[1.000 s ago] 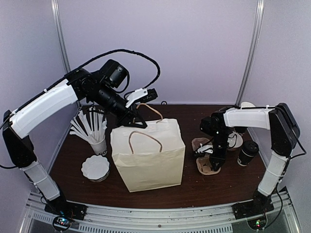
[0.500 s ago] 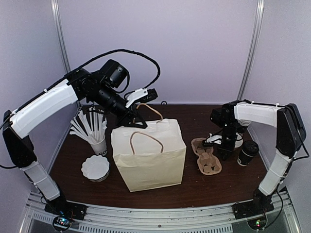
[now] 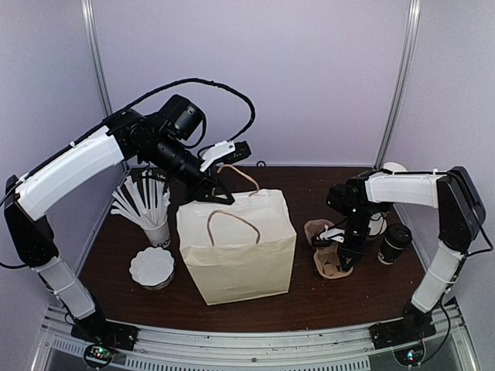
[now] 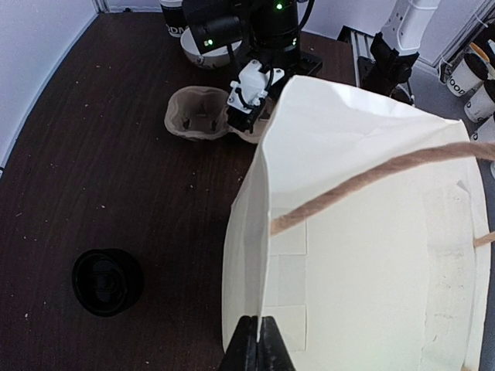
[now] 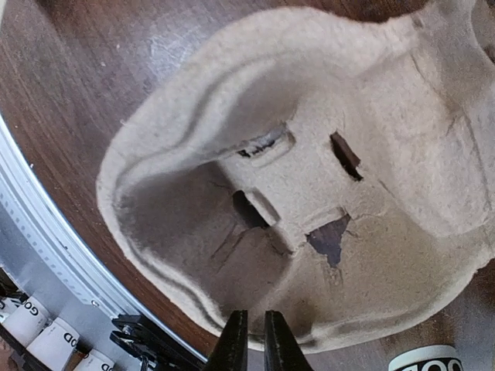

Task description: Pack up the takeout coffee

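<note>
The takeout coffee, a small dark paper cup with a black domed lid [image 3: 394,242], stands upright on the dark brown wooden table [image 3: 309,297] at the right of the overhead view. It is outside the bag and neither arm touches it. In the left wrist view it is hidden behind the right arm at the top.

A tall cream paper bag with brown rope handles [image 3: 240,251] stands open in the middle of the overhead frame. The left gripper [image 4: 255,321] is clamped shut on the bag's upper rim near the middle, on the side towards the back wall. The rope handles stand up in loose arches, one on each side of the bag's mouth.

Between the bag and the coffee lies a beige moulded-pulp cup carrier [image 3: 329,263], its pockets holding nothing. The right gripper [image 5: 249,315] is down at the carrier's rim, its fingers almost together with only a thin slit between them. I cannot tell whether they pinch the pulp wall or merely sit against it.

At the left of the overhead view a white cup of white straws [image 3: 157,230] stands near the bag. A low white ruffled stack [image 3: 151,267] sits just below that cup in the frame.
</note>
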You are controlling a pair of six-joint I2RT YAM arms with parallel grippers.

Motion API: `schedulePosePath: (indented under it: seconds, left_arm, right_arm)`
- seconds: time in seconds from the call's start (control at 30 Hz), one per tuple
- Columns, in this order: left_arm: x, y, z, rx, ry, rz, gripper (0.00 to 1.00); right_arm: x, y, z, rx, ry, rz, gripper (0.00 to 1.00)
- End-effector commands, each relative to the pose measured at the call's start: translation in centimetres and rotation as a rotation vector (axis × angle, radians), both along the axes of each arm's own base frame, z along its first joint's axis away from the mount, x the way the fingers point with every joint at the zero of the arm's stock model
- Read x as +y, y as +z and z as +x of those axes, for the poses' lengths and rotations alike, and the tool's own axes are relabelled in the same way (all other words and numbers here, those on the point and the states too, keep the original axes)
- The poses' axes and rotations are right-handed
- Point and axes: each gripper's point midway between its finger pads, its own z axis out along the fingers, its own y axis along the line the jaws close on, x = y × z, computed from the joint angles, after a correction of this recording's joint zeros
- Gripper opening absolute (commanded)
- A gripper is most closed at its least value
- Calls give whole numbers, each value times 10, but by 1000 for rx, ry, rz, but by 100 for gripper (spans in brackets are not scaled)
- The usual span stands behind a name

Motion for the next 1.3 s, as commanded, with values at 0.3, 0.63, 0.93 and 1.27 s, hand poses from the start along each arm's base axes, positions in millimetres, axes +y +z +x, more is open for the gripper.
schedulePosePath:
  seconds: [0.3,0.63,0.93,1.27]
  left_arm:
    - [-4,-1,3,6,-11,-10,0]
    - [-4,-6,5,10,-5,2,0]
    - [-6,-10,5,18,-8,6,0]
    - [-5,-12,6,15,-4,14,0]
  right_arm:
    - [-57,9,69,-253,-140,-199,12]
    - [-17,55,58,-263,-116,80,39]
    - [3,60,82,-311,-104,162,57]
    - [19,30,90,-250,-63,150,49]
